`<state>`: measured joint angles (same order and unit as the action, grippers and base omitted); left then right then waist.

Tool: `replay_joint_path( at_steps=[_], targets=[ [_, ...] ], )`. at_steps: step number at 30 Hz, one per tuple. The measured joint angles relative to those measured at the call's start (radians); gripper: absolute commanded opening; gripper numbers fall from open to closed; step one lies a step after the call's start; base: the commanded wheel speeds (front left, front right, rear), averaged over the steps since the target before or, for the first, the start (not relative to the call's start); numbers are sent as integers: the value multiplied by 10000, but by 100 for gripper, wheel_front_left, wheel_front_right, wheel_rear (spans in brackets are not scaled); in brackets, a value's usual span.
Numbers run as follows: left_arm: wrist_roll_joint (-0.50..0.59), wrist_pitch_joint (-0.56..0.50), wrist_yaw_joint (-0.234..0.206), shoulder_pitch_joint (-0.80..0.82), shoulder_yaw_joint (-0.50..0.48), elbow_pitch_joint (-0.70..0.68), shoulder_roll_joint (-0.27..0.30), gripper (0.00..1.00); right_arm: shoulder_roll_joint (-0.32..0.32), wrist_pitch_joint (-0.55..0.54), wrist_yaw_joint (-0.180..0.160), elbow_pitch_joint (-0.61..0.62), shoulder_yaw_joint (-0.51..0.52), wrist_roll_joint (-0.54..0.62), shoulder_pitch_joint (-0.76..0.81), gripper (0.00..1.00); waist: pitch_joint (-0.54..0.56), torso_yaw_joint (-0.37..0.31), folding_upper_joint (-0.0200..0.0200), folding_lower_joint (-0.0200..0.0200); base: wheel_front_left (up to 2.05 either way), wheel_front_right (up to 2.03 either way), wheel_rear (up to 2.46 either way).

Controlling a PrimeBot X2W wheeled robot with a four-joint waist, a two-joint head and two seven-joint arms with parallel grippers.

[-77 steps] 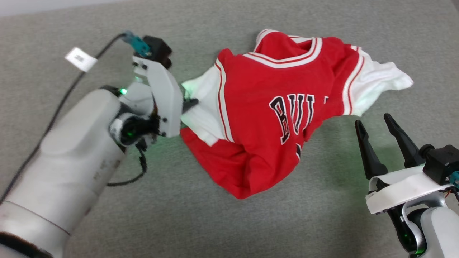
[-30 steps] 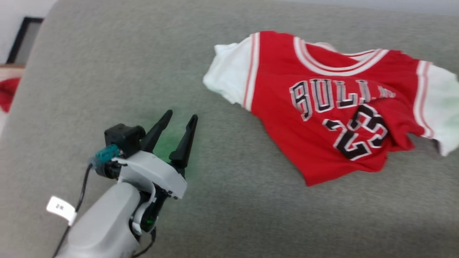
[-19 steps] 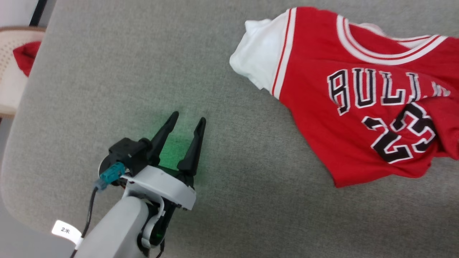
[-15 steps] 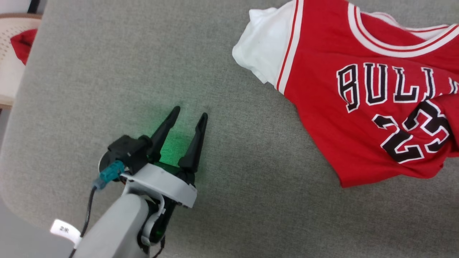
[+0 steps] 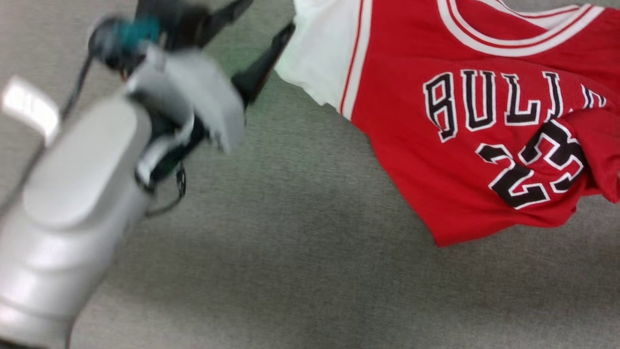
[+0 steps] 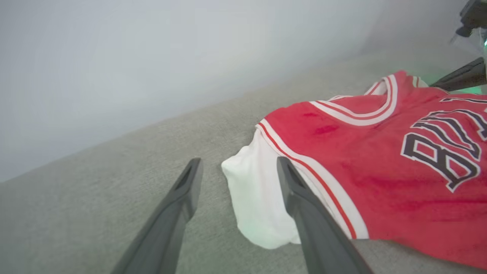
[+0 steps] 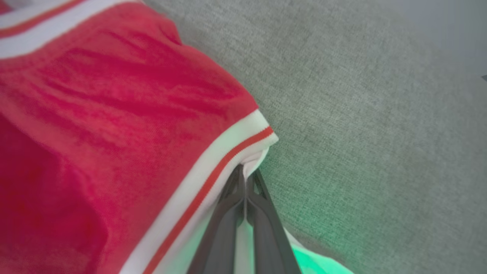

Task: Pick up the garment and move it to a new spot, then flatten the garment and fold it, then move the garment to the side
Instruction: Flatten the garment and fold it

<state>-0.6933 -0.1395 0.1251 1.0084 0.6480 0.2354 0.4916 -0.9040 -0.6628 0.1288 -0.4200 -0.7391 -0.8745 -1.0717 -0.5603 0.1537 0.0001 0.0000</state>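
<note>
The right wrist view alone shows the right gripper (image 7: 245, 172) pinched shut on a white sleeve hem of the red jersey (image 5: 460, 145) — chest-up and rumpled on the grey surface (image 5: 290, 281). The left gripper (image 6: 239, 163) gapes wide and empty — the other sleeve shows between its fingers.

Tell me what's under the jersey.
The jersey lies on the grey surface, which shows beside it. Anything beneath its bunched red folds is covered.
</note>
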Motion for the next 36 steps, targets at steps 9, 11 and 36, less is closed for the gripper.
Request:
replay_joint_path(
  at_steps=[9, 11, 36],
  targets=[
    [-2476, -2951, 40, 3850, 3085, 2036, -130, 100, 161, 159, 29, 230, -757, -236, -1174, 0, -763, -602, 0, 0, 0, 0, 0],
    [-2892, -3229, 40, 4322, 3614, 2464, -201, 100, 221, 167, 29, 303, -988, -240, -1406, 0, -909, -755, 0, 0, 0, 0, 0],
    [-6374, -378, 65, 5792, 4608, 6245, -803, 0, 1482, 4460, 27, -1948, -1235, -725, -2855, 0, -277, -1330, 0, 0, 0, 0, 0]
  ],
)
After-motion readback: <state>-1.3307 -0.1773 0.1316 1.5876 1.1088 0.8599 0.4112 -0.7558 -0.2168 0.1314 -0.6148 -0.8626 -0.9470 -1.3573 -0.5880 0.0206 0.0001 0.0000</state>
